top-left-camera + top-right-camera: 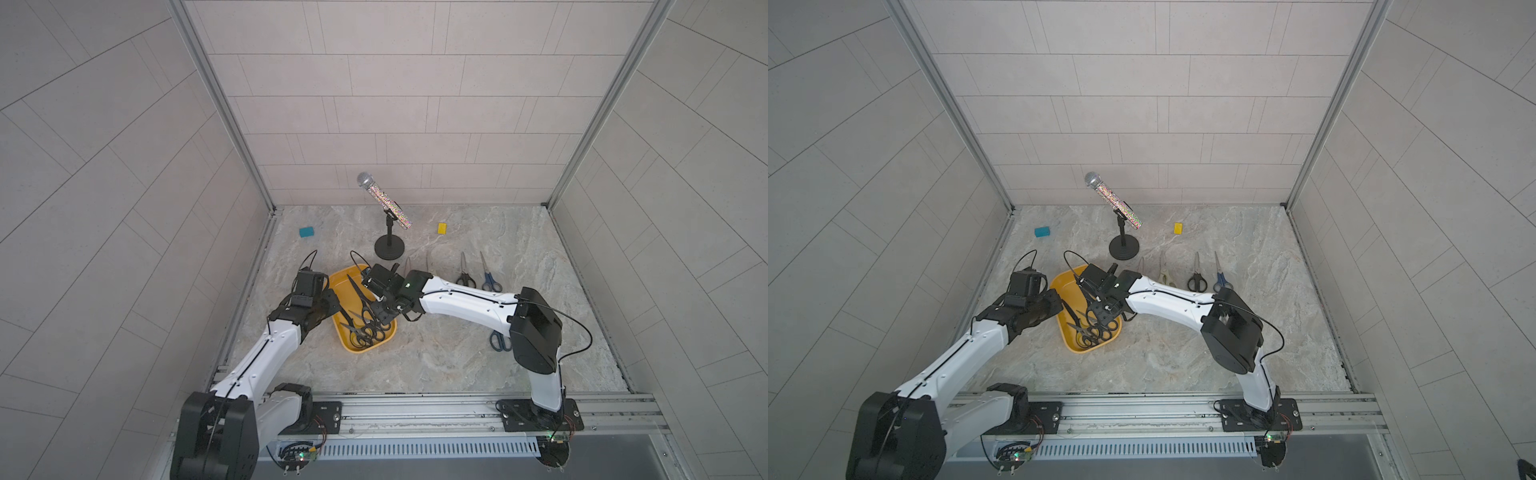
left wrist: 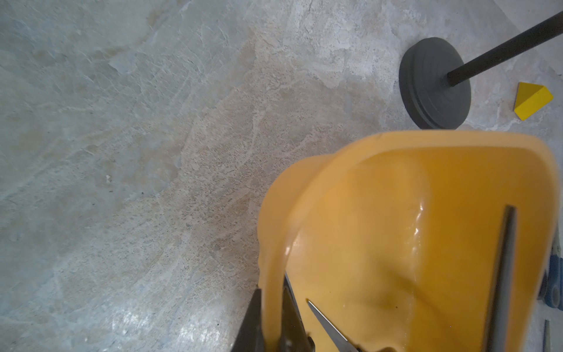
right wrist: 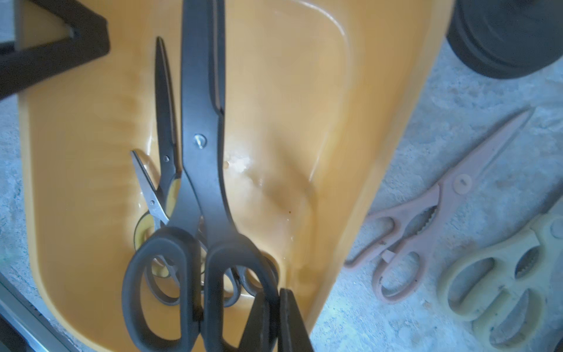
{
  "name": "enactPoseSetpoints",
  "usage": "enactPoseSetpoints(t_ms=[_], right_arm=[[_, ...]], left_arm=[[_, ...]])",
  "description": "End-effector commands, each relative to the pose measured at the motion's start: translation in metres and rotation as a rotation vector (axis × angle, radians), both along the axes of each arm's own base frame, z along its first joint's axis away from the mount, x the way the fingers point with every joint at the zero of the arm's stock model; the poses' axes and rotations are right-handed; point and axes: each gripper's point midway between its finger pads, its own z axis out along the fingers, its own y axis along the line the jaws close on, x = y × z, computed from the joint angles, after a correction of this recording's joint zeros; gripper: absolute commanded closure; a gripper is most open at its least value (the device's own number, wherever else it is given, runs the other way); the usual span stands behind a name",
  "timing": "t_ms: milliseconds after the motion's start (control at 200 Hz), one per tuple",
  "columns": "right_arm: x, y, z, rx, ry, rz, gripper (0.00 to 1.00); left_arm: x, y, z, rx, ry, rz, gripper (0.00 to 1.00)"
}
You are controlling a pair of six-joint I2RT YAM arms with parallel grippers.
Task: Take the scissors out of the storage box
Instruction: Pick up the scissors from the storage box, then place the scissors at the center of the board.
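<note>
Several scissors (image 1: 365, 332) lie in the yellow storage box (image 1: 343, 286), left of the middle of the desk (image 1: 415, 365). The right fingers (image 3: 288, 317) pinch one handle loop of the big black scissors (image 3: 201, 146) on top. The left fingers (image 2: 288, 326) pinch the box's left wall, steadying it. A good lift, I think, is slow and straight up, so the long blades don't drag the others, then right to the row of scissors (image 1: 465, 279) lying outside.

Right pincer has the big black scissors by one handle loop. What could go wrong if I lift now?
The right pincer grips the big scissors by one loop only; they may swing or open.
Their loops overlap the smaller pairs beneath and may drag them up.
The box may shift if the left pincer slips.
</note>
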Motion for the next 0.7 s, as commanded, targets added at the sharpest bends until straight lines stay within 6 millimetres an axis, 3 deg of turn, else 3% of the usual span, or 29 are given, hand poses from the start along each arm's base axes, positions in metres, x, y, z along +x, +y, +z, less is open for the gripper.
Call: enactPoseSetpoints(t_ms=[0, 210, 470, 690], right_arm=[[0.004, -0.036, 0.028, -0.004, -0.026, -0.089, 1.00], [-0.008, -0.112, 0.031, -0.041, 0.048, -0.231, 1.00], [-0.055, -0.209, 0.009, -0.097, 0.194, -0.424, 1.00], [-0.094, -0.255, -0.022, -0.090, 0.343, -0.586, 1.00]], left_arm=[[0.006, 0.001, 0.014, 0.008, -0.036, 0.007, 1.00], [0.007, 0.001, 0.013, 0.006, -0.035, 0.006, 1.00], [0.008, 0.000, 0.014, 0.007, -0.035, 0.000, 1.00], [0.008, 0.001, 0.015, 0.014, -0.033, -0.001, 1.00]])
